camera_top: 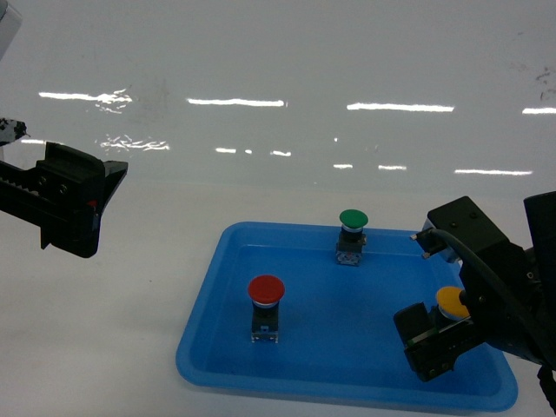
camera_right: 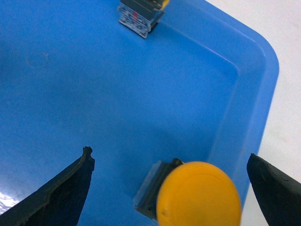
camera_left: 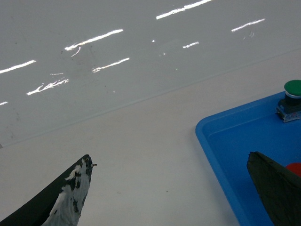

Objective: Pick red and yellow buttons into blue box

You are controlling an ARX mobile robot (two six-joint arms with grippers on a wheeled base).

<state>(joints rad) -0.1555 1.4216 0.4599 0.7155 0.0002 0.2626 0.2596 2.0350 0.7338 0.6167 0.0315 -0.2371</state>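
Note:
The red button (camera_top: 266, 289) stands upright in the left half of a shallow blue tray (camera_top: 347, 339). The yellow button (camera_top: 452, 301) stands near the tray's right wall. My right gripper (camera_top: 443, 291) is open, with a finger on either side of the yellow cap (camera_right: 199, 195) and touching neither side. In the right wrist view that gripper (camera_right: 169, 155) shows a wide gap to the cap on the left and a narrow one on the right. My left gripper (camera_top: 104, 200) hangs open and empty over bare table left of the tray; in its wrist view (camera_left: 169, 160) a sliver of the red cap (camera_left: 294, 168) shows. No blue box but the tray is in view.
A green-capped button (camera_top: 353, 221) stands at the tray's back edge, also seen in the left wrist view (camera_left: 292, 88). Another switch body (camera_right: 140, 15) is cut off by the top of the right wrist view. White table (camera_top: 130, 330) surrounds the tray.

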